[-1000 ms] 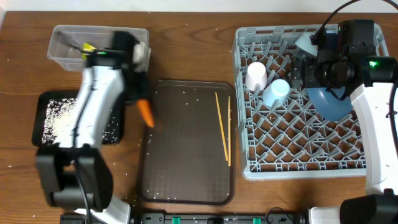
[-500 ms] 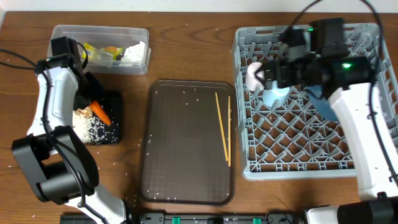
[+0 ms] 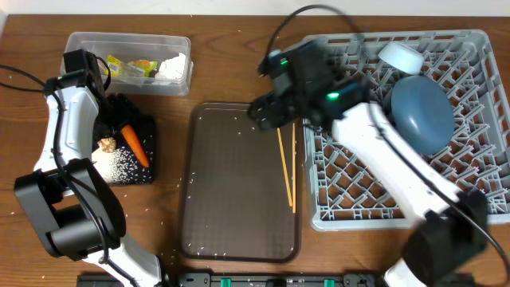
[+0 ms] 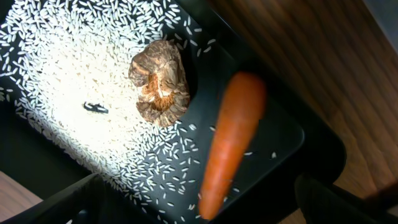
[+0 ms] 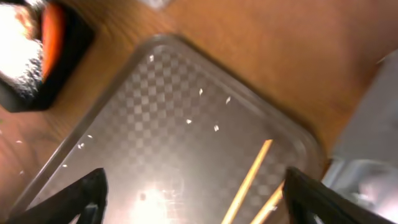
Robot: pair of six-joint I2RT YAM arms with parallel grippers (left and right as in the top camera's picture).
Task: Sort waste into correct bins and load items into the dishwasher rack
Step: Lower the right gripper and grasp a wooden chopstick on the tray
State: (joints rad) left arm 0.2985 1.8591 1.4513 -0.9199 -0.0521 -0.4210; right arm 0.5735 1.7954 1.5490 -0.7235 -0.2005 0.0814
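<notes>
The dark brown serving tray [image 3: 231, 207] lay in the middle of the counter [image 3: 239, 64]. It carried the two chopsticks [image 3: 285, 163] side by side along its right edge, plus a few stray grains. Left of the serving tray, the shallow black tray [image 3: 150, 175] held a bed of white rice [image 3: 119, 165] and the brown lump [image 3: 106, 144] at the rice's edge. The carrot [image 3: 134, 145] lay slantwise just beside the lump. Beyond the serving tray's far left corner, the clear tub [image 3: 76, 48] held the yellow-green wrapper [image 3: 131, 65] and the white tissue [image 3: 171, 65]. Right of the serving tray, the grey rack [image 3: 335, 199] held the blue plate [image 3: 421, 112] among its pegs and the light-blue bowl [image 3: 401, 56] near its far edge.

The left claw [image 3: 115, 110] hung over the black tray, left of the serving tray, with its fingers [image 4: 62, 202] spread wide and holding nothing. In the left wrist view the carrot lay loose on the black tray's floor between them, its thin end toward the claw, touching neither finger. The right claw [image 3: 267, 112] hovered above the serving tray's far right corner, jaws wide and empty. The chopsticks lay below it on the serving tray, apart from both fingers [image 5: 81, 199].
</notes>
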